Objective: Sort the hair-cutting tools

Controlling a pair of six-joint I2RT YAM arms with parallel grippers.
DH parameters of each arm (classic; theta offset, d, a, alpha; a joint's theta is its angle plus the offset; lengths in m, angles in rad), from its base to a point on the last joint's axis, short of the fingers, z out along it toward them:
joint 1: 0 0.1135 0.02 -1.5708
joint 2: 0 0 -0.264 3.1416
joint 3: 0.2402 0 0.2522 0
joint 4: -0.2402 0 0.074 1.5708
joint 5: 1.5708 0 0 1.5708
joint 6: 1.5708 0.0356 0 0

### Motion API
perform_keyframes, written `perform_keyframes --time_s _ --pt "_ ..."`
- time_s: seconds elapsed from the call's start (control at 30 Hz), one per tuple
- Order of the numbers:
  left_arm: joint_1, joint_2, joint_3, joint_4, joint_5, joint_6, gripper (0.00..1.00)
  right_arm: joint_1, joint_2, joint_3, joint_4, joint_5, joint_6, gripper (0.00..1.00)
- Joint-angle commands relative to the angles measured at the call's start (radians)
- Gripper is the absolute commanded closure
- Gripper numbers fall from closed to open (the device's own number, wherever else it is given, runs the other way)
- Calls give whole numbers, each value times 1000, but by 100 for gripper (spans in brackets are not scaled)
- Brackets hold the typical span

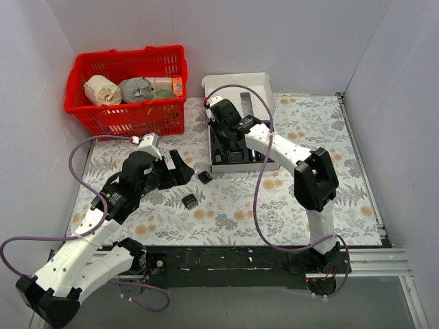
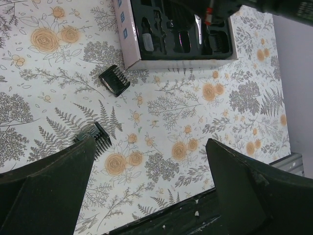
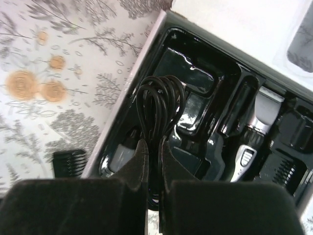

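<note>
Over tray (image 3: pixel 193 73) — right hand (image 3: pixel 152 146) tight on cord (image 3: pixel 159 100)

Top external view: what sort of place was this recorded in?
Probably a staged robot test cell, not a home or salon: plain white walls box in a table with a floral cover, a metal rail runs along its near edge, and a red basket stands as a prop.
</note>
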Motion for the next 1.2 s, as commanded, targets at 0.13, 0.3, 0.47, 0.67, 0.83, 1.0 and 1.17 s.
perform_keyframes --time_s 0.13,0.3,0.47,0.67,0.83,1.0,1.17 --pt "-3 -6 13 21 21 21 2 -103 116 114 39 -114 120 99" --pt "-2 7 18 30 16 19 2 -112 62 -7 192 -118 344 99" --pt "-3 11 21 30 18 8 2 -114 33 -77 275 -95 591 99" --pt "-3 10 35 15 12 4 2 -115 8 -149 357 -41 868 99" --pt "-3 4 41 0 4 2 2 -112 -27 -266 434 69 1016 99" --pt "-2 7 48 -2 4 4 2 -111 -16 -274 459 137 1107 99" --pt "-3 4 48 -6 -5 5 2 -111 42 -168 439 162 1159 99"
